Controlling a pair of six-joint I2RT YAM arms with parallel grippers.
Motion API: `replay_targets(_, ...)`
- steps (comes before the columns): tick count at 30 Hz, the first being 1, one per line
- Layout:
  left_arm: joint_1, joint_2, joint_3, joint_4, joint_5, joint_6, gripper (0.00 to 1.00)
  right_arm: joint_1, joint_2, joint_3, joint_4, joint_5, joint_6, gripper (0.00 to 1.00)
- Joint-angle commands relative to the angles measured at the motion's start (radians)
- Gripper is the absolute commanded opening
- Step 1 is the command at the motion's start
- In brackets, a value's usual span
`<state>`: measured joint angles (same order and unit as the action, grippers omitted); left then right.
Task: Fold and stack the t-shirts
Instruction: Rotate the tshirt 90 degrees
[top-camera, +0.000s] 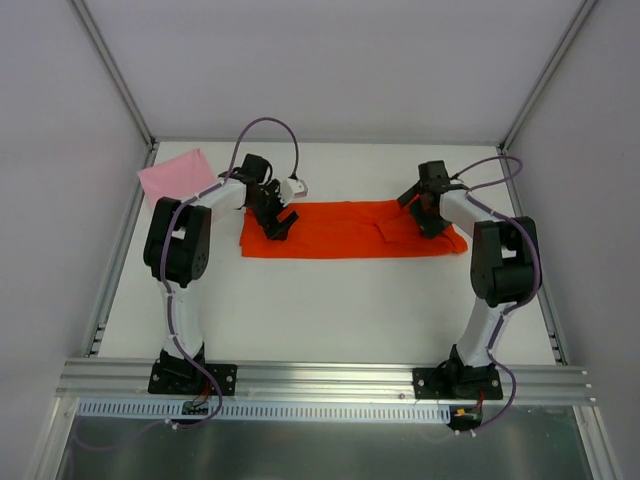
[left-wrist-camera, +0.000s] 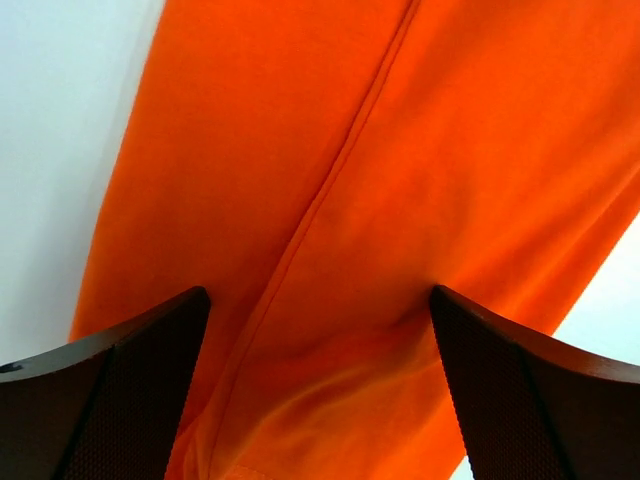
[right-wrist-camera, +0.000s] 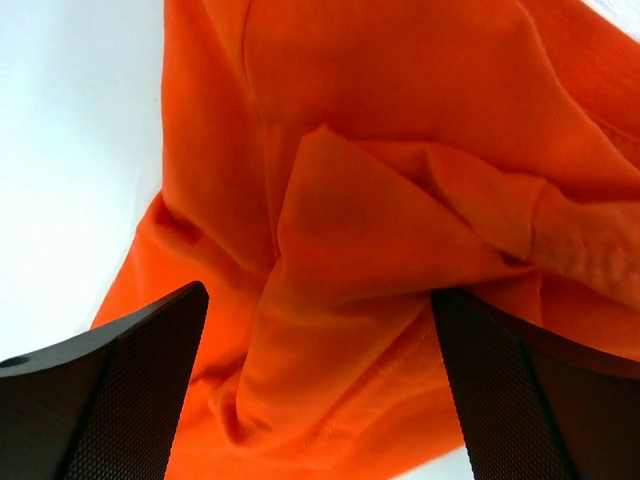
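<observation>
L claw (top-camera: 272, 222) and R claw (top-camera: 428, 215) both spread wide over orange shirt (top-camera: 340, 240); pink shirt (top-camera: 178, 176) sits at far-left corner
I'm looking at a white table (top-camera: 330, 310) boxed in by pale grey walls (top-camera: 330, 60), w/ an alu rail (top-camera: 330, 378) along the near edge carrying both arm bases. Orange shirt lies as a long flat strip across the back-centre, running L to R. L claw (left-wrist-camera: 320, 295) is over its left end, nothing pinched; left wrist cam shows a seam (left-wrist-camera: 330, 190) running up the cloth between the fingers (left-wrist-camera: 120, 390). R claw (right-wrist-camera: 320, 290) is over the right end, nothing pinched either; cloth there is bunched in folds. Pink shirt is a small tilted square, well apart from the orange one, near the L arm's elbow
</observation>
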<state>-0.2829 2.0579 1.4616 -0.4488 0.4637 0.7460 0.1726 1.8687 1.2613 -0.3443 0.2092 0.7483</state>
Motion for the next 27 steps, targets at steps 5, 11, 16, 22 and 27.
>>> replay_targets(5, -0.044, 0.044, 0.074, -0.108, -0.320, -0.098, 0.97, 0.007, 0.139, 0.179, -0.088, 0.102, -0.023, 0.97)
replay_targets(11, -0.076, 0.051, 0.036, -0.186, -0.364, -0.232, 0.95, 0.007, 0.170, 0.202, -0.104, 0.114, -0.035, 0.97)
replay_targets(16, -0.099, 0.041, 0.006, -0.286, -0.390, -0.350, 0.91, 0.014, 0.213, 0.254, -0.148, 0.117, -0.078, 0.97)
replay_targets(22, -0.107, -0.036, -0.121, -0.286, -0.372, -0.575, 0.91, 0.050, 0.236, 0.263, -0.142, 0.128, -0.096, 0.97)
replay_targets(27, -0.160, -0.093, -0.223, -0.286, -0.349, -0.698, 0.89, 0.087, 0.276, 0.323, -0.165, 0.119, -0.132, 0.97)
